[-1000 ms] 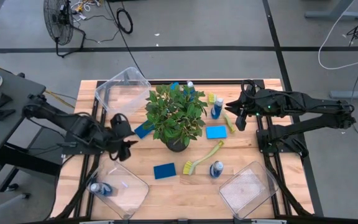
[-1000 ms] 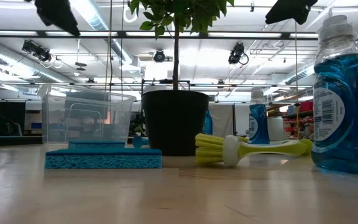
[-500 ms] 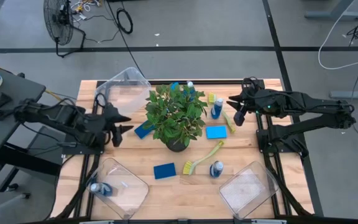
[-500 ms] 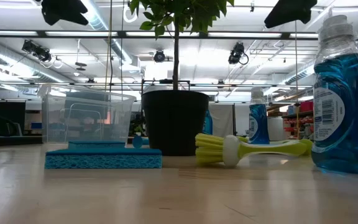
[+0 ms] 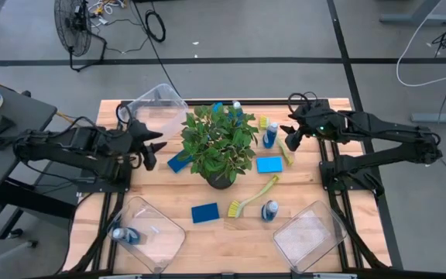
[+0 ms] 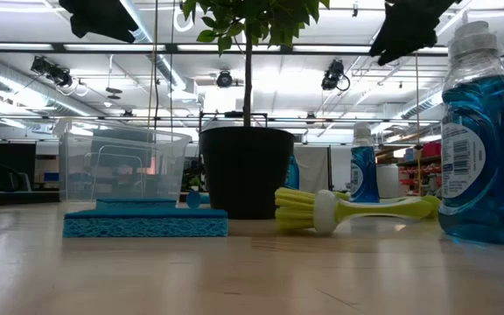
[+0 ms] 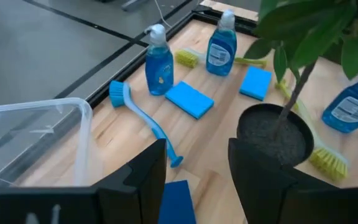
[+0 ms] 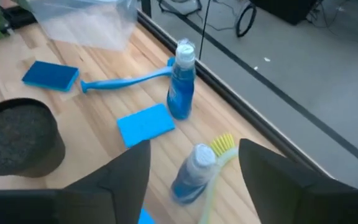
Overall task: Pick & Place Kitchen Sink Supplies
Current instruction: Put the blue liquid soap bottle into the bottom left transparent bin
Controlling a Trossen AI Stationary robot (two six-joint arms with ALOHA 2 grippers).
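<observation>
My left gripper [image 5: 150, 146] [image 7: 196, 143] hovers open, left of the potted plant [image 5: 219, 147], over a blue sponge [image 7: 178, 202] [image 5: 179, 161]. My right gripper [image 5: 292, 133] [image 8: 194, 146] hovers open at the far right, above a blue bottle [image 8: 188, 180] [image 5: 269, 136] and a yellow-green brush [image 8: 222, 145] [image 5: 285, 152]. A second bottle [image 5: 236, 108] stands at the far edge, a third [image 5: 269, 210] near the front. Sponges [image 5: 269, 164] [image 5: 204, 213] lie flat on the wood. Another brush [image 5: 254, 195] lies in front of the plant.
A clear bin [image 5: 153, 110] sits at the far left. Another bin [image 5: 147, 234], at the near left, holds a blue bottle [image 5: 122, 234]. A third bin [image 5: 310, 237] sits at the near right. A blue brush [image 7: 140, 117] lies behind the plant.
My left gripper has gone toward the table's far edge, away from the near-left bin, and now hovers beside the plant. My right gripper has shifted a little toward the far edge and the left, over the bottle.
</observation>
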